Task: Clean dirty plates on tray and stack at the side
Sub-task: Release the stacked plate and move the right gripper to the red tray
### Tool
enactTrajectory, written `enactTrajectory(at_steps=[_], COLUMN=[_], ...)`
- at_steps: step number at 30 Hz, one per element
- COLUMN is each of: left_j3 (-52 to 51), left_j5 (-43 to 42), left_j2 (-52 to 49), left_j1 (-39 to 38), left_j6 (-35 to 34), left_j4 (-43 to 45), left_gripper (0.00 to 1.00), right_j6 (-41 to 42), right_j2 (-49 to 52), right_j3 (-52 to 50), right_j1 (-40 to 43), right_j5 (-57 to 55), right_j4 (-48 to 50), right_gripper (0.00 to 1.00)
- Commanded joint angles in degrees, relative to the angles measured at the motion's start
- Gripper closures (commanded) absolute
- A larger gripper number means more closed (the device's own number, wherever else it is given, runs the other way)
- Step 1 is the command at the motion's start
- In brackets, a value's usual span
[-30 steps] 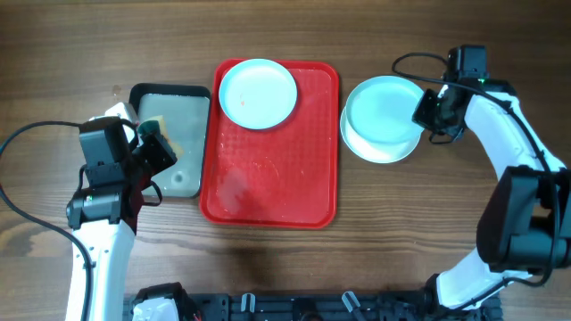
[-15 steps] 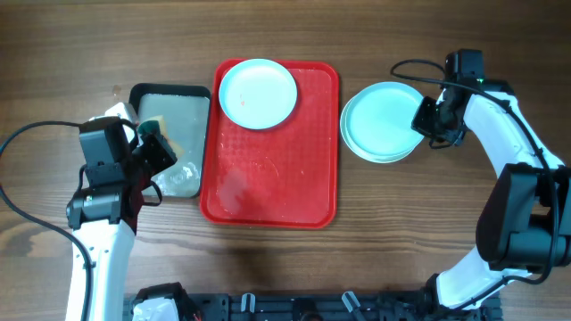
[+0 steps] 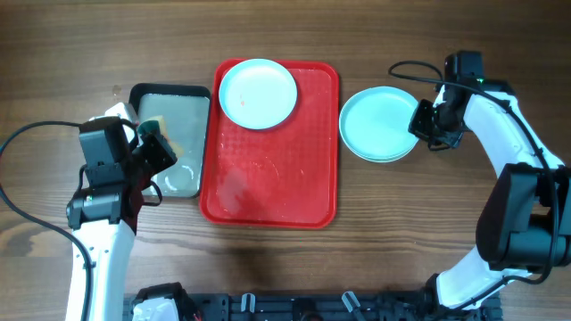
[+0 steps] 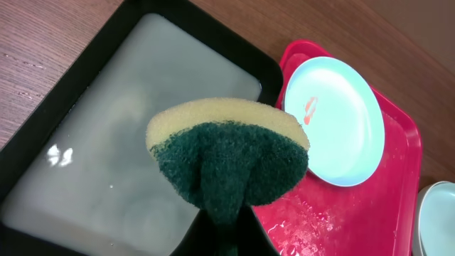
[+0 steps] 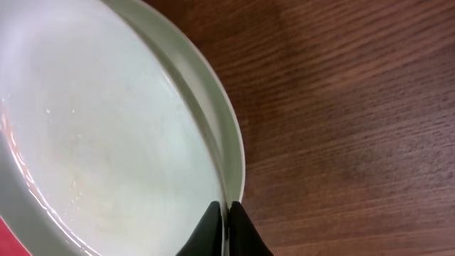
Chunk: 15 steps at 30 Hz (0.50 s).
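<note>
On the wooden table (image 3: 294,267) beside the red tray (image 3: 268,192), the stacked top plate (image 3: 379,120), stiff and probably slippery, is being pinched at its rim by the closed right gripper (image 5: 224,208), while a sponge (image 4: 227,153) is being clamped in the closed left gripper (image 3: 153,145).

Three plates, as best I can count: one plate (image 3: 258,93) on a tray and a stack (image 3: 379,123) on the table that looks like two (the right wrist view shows a doubled rim, but overhead they merge). Two trays: one red tray (image 3: 285,178) and one dark tray (image 3: 169,89). One sponge (image 4: 227,156). Two robot arms: left arm (image 3: 96,241) and right arm (image 3: 500,125).
</note>
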<state>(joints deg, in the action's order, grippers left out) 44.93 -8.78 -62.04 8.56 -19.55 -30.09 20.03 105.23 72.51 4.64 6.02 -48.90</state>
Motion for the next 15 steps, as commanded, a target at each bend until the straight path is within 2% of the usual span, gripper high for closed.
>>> enactTrajectory(at_steps=[1, 3, 9, 15], left_j3=[-0.35, -0.35, -0.35, -0.35], left_j5=[0.52, 0.52, 0.52, 0.52], left_j2=[-0.24, -0.24, -0.24, -0.24], left_j1=[0.31, 0.31, 0.31, 0.31], left_j6=[0.72, 0.72, 0.72, 0.72], left_j4=[0.04, 0.07, 0.04, 0.04], left_gripper=[0.96, 0.96, 0.96, 0.96], right_j6=[-0.74, -0.74, -0.74, -0.79], right_j2=[1.18, 1.18, 1.18, 1.18], right_j3=[0.11, 0.11, 0.11, 0.11], right_j1=[-0.35, -0.35, -0.35, -0.35], right_j5=[1.53, 1.53, 1.53, 1.95], right_j4=[-0.46, -0.46, -0.46, -0.9], right_gripper=[0.89, 0.83, 0.55, 0.43])
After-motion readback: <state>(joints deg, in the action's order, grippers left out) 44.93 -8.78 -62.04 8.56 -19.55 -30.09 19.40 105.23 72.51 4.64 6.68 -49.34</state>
